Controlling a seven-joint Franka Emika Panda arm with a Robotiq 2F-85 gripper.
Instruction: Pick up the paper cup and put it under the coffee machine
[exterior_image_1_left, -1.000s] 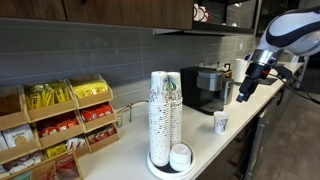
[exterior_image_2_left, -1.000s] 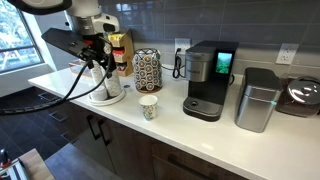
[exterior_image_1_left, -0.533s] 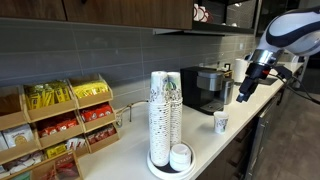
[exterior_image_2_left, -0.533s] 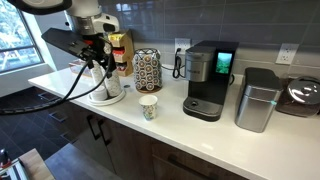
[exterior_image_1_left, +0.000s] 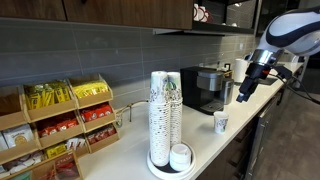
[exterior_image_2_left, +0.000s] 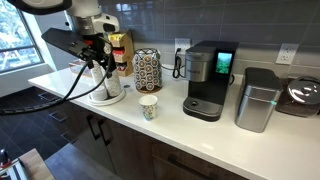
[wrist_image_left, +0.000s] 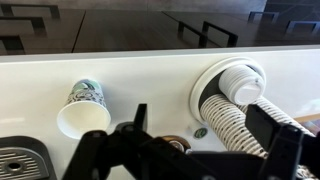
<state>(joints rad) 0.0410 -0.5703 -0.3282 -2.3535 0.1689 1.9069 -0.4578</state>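
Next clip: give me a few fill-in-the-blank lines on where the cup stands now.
The paper cup stands ___ on the white counter.
The front recess of the coffee machine is ___.
The end effector hangs above the counter, jaws open, holding ___.
Missing words: upright; empty; nothing.

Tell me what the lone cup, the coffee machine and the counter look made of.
The paper cup looks like matte white paper, thin-walled with a printed side. The coffee machine seems black plastic, slightly glossy, with silver-grey trim. The counter is smooth white; material unclear.
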